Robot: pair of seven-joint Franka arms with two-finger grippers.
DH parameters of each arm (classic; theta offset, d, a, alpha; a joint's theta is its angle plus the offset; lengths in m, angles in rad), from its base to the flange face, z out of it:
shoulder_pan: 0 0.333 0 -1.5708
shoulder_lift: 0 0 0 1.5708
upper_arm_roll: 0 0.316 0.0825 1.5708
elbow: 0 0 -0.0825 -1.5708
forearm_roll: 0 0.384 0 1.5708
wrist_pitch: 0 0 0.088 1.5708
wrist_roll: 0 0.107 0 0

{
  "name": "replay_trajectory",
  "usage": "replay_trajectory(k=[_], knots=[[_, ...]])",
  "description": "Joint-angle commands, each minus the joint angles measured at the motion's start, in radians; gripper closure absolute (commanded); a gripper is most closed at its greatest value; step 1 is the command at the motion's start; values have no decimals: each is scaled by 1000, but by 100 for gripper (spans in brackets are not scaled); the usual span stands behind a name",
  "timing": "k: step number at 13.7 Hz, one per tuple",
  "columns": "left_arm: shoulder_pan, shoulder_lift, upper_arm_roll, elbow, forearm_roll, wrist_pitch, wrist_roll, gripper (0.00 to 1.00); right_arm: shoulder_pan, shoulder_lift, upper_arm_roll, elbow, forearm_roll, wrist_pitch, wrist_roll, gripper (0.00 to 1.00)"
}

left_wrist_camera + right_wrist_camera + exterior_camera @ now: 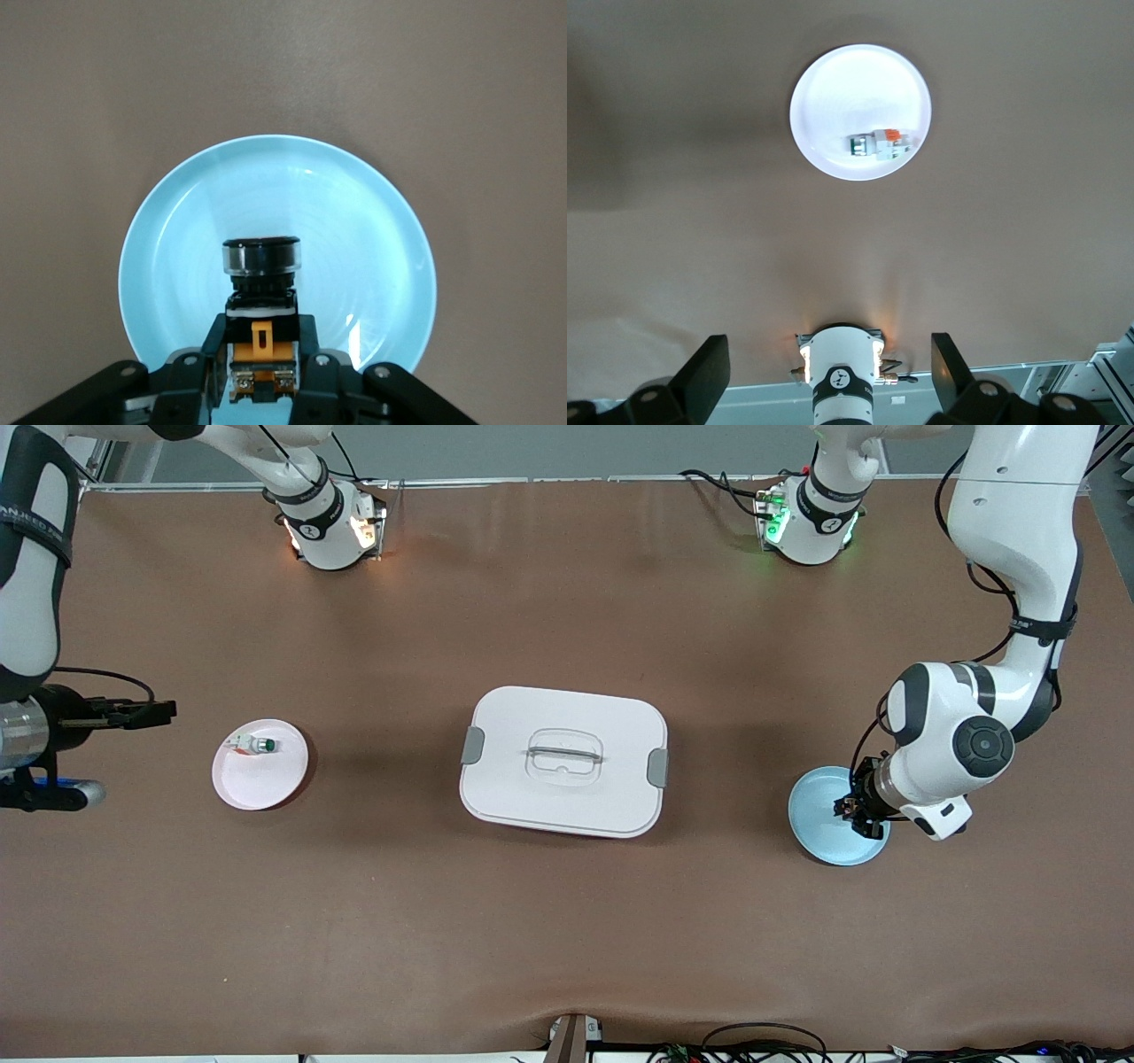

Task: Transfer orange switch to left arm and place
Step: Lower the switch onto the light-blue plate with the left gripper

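Note:
My left gripper (852, 811) is down at the pale blue plate (819, 834), shut on the orange switch (845, 808). In the left wrist view the fingers (312, 341) clamp the orange-brown body of the switch (260, 340), its black button end pointing at the plate (177, 230). I cannot tell whether the switch touches the plate. My right gripper (164, 710) is open and empty, up in the air at the right arm's end of the table, beside the white plate (257, 784). The white box (514, 797) stands closed at the table's middle, between the two plates.
The white plate holds a small white switch with a green button (257, 745), which also shows in the right wrist view (877, 145) on the plate (833, 97). The two arm bases (330, 531) (806, 527) stand along the table's edge farthest from the front camera.

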Motion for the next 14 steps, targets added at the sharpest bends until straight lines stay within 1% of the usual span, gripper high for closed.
replay_trajectory(k=[1,3,5,7,11,12,14], knots=[[1,9,0,-9,29,24,-36,100,-11,-53,20,-16,-34,-12,2,0],[4,11,0,-31,29,52,-36,100,-10,-59,25,-16,-18,-45,1,0],[7,12,0,-46,29,76,-36,100,-5,-71,28,-20,-14,-36,2,0],[7,22,0,-51,29,90,-36,100,-5,-76,28,-24,15,-27,2,0],[8,38,0,-72,29,121,-36,100,-2,-85,28,-39,38,-13,2,0],[8,39,0,-74,29,125,-35,100,-2,-105,28,-66,43,17,2,0],[10,40,0,-74,30,127,-35,100,9,-189,28,-199,43,117,2,0]])
